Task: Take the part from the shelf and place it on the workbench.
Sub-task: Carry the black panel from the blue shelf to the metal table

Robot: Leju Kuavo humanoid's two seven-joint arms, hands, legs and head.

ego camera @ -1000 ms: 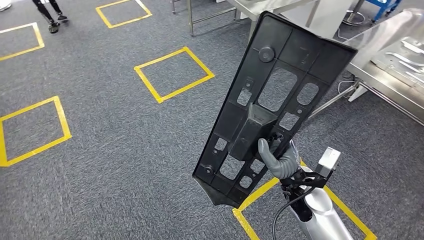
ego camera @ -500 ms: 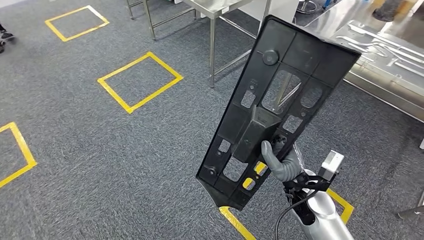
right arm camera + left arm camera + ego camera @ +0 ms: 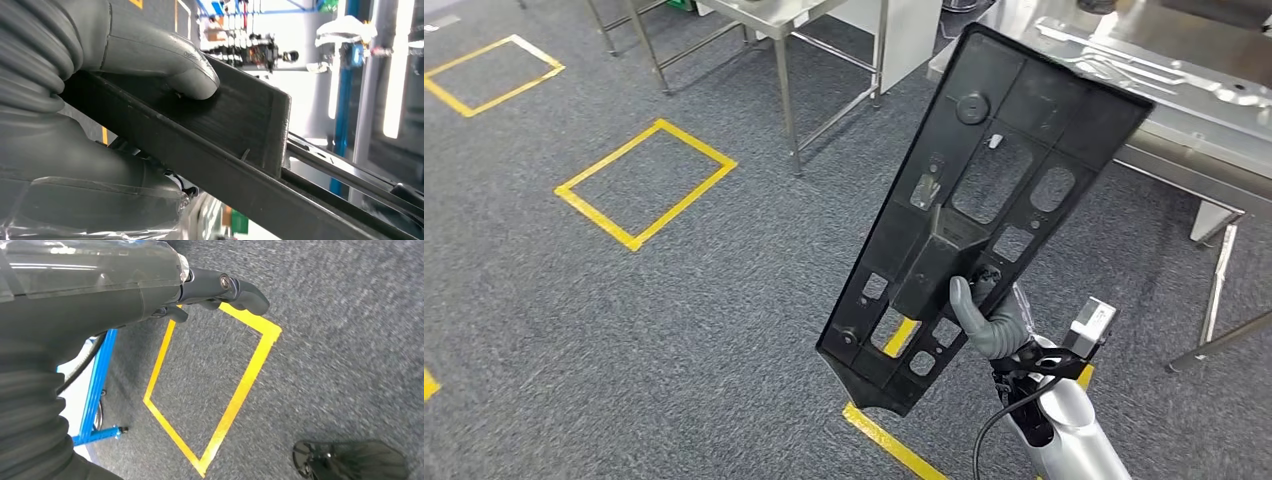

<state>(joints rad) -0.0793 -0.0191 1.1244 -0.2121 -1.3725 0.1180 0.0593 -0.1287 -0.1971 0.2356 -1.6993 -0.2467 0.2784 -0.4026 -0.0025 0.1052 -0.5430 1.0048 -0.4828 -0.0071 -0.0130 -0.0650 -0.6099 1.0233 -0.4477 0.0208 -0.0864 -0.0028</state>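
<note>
The view has swung toward the steel workbench (image 3: 1194,150). The right hand (image 3: 984,322) grips the black part (image 3: 984,215) upright above open carpet; the right wrist view shows its thumb (image 3: 192,80) pressed on a rib. The left hand (image 3: 220,290) hangs curled, holding nothing.

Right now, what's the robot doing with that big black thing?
The robot's right hand is holding a large flat black plastic part upright in front of itself, above the grey carpet with yellow taped squares. A shiny metal workbench stands ahead on the right, and the part has not been set down on it yet. The left hand hangs over the floor with nothing in it, its fingers curled.
</note>
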